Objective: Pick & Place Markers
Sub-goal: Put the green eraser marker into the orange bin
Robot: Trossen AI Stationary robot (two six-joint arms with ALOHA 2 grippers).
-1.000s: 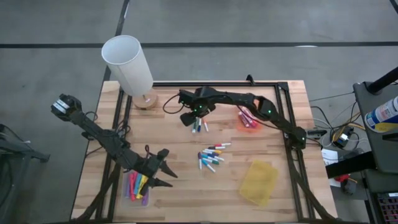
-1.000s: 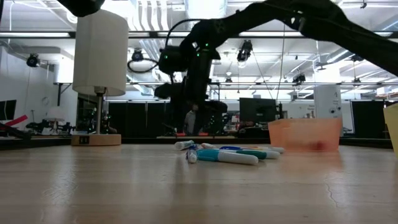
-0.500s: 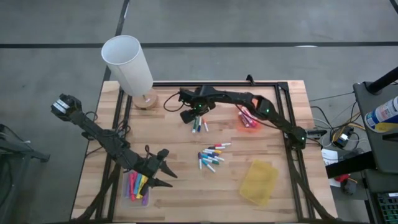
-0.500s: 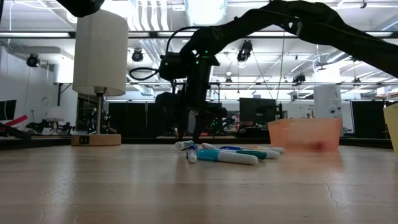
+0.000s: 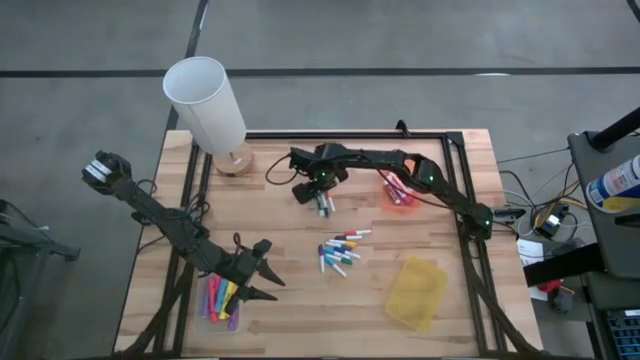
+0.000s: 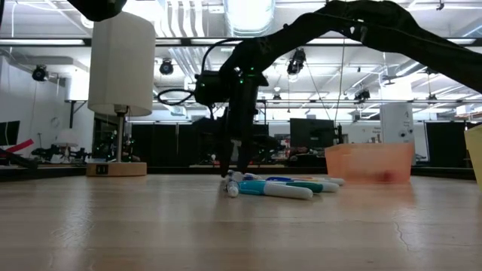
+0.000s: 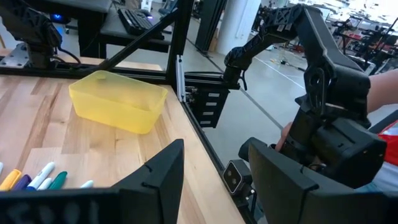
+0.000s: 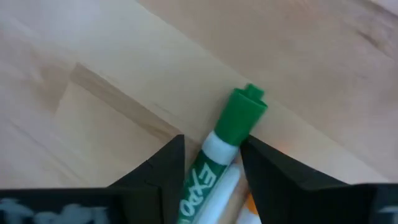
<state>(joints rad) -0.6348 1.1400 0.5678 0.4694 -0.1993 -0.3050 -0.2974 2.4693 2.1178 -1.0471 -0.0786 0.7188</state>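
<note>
Wooden tabletop (image 8: 93, 50); green-capped, white-barrelled marker (image 8: 231, 130)

Both arms are dark, nearly black, built of slim jointed links. Small green lights glow on the right arm near its tool (image 5: 322, 196). The left tool (image 5: 268, 274) ends in two pointed black fingers, with thin black cables behind it.

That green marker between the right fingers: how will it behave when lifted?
The green marker looks like a rigid plastic barrel, so it should stay stiff and light. It is round and smooth, so it may slip or pivot between the fingers. The right gripper straddles it near the cap, off-centre, so it may tilt.
</note>
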